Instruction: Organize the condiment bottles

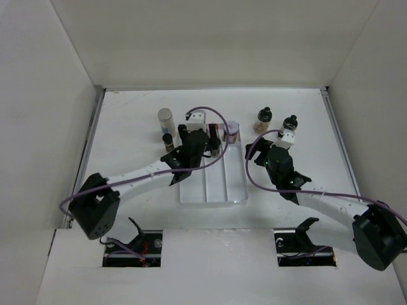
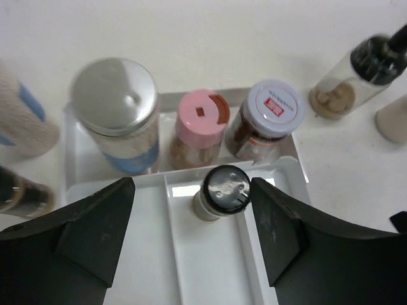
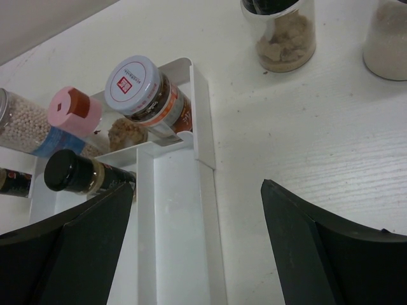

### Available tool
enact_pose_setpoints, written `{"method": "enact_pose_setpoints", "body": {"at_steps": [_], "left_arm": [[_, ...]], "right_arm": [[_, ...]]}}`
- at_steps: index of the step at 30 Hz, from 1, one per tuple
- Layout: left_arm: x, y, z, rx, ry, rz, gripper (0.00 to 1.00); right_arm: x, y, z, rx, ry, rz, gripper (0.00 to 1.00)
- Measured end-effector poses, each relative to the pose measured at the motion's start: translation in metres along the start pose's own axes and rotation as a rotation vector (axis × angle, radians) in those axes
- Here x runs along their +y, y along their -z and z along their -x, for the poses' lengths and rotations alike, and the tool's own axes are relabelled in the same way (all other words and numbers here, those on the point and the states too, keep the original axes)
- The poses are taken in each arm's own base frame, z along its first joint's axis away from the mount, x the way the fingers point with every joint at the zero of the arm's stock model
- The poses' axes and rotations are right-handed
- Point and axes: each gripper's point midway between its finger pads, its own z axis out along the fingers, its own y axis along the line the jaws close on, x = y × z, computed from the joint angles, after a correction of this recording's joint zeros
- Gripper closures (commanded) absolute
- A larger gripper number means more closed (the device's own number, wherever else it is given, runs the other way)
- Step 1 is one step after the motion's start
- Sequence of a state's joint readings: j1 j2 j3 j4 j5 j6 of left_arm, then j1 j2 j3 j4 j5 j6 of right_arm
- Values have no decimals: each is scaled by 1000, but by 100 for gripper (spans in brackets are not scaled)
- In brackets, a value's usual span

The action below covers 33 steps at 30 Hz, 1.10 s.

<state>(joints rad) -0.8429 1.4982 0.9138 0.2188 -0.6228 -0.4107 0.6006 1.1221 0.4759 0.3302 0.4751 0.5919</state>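
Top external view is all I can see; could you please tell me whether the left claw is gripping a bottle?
Observer: No; the left claw is open, with a black-capped bottle standing below its fingers in the tray's middle lane.
Operator: What stands at the tray's far end?
Observer: A silver-capped jar, a pink-capped bottle and a white-capped jar, side by side.
Operator: And the right claw?
Observer: The right claw is open, nothing between its fingers.
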Motion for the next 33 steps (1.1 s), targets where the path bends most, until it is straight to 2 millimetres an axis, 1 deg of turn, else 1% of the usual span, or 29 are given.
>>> {"method": "enact_pose_setpoints", "body": {"at_steps": [2, 4, 5, 7, 9, 10, 11, 16, 18, 21, 23, 25, 27, 30, 33], "left_arm": [[17, 10, 22, -47, 39, 18, 29], [48, 14, 39, -88, 79, 76, 29], [67, 13, 42, -99, 93, 117, 28], [107, 9, 40, -100, 111, 209, 28], [139, 5, 30, -75, 112, 288, 26], [151, 3, 25, -60, 111, 316, 26], [157, 1, 20, -44, 107, 332, 25], [168, -14, -6, 34, 88, 347, 25], [171, -21, -19, 72, 79, 346, 27], [173, -28, -35, 115, 69, 344, 37], [174, -30, -41, 130, 65, 345, 49], [174, -31, -42, 133, 65, 344, 60], [172, -30, -41, 129, 63, 343, 65], [168, -26, -37, 113, 49, 344, 69], [156, -12, -26, 82, 37, 318, 69]], "right_arm": [[0, 0, 0, 1, 0, 0, 12], [-1, 0, -1, 3, 2, -2, 11], [-1, -1, -2, 4, 3, -3, 11], [-1, -2, -3, 6, 4, -4, 11], [0, -3, -5, 7, 5, -1, 9], [1, -4, -6, 10, 7, -1, 9], [1, -4, -8, 14, 11, 1, 9], [3, -5, -16, 34, 33, 7, 7], [3, -5, -19, 40, 41, 8, 7], [6, -6, -23, 48, 49, 15, 7], [6, -6, -26, 56, 56, 16, 7], [5, -7, -26, 58, 60, 15, 7], [5, -7, -26, 58, 60, 16, 7], [6, -7, -27, 59, 63, 17, 7], [7, -6, -27, 61, 66, 20, 7]]}}
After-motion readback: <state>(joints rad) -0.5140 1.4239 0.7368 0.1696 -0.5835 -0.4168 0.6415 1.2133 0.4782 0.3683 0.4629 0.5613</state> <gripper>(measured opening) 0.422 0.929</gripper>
